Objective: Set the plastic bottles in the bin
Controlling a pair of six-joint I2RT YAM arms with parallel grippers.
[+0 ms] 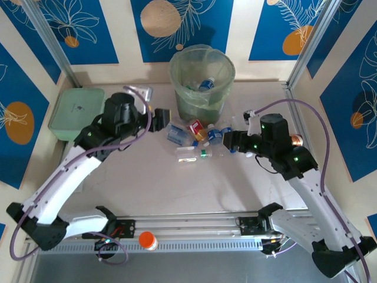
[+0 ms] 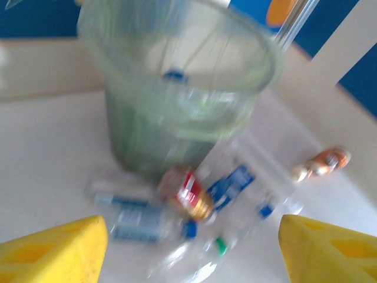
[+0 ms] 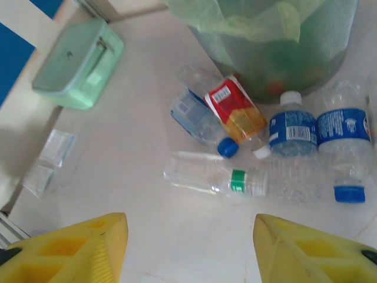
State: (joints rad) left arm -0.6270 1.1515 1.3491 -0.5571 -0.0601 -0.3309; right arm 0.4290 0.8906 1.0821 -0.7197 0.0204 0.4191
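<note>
Hangs the left tool point(image 1: 159, 114) just left of the bin point(image 1: 200, 103), spread partway and gripping nothing, aimed at the plastic bottles point(image 1: 194, 137) strewn on the worktop point(image 1: 177, 188) at the bin's foot, probably lining up a pick. Shows one blue-capped bottle point(image 1: 206, 84) already inside the bin. Holds the right tool point(image 1: 231, 141) right of the bin, likewise parted around nothing, seemingly to work that end

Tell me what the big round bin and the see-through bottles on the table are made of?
The bin looks like stiff grey-green plastic, matte and a little see-through, since coloured shapes show through its wall. Its liner looks like thin, crinkly pale green plastic film. The bottles look like thin clear plastic, because the table shows through them, and they have glossy printed labels.
</note>
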